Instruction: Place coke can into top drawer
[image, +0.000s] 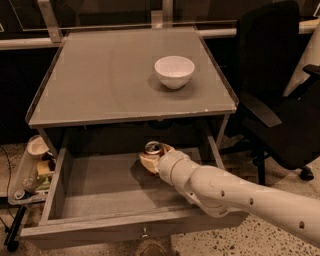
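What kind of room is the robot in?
Probably an office or a lab: there is a black office chair, a grey table with a white bowl, and the gripper holding the coke can inside the open top drawer.

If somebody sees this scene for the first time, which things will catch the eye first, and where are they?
The big white arm stretches in from the lower right, and its claw is at the coke can inside the open top drawer, near its back. Above, a white bowl stands on the grey table, right of centre.
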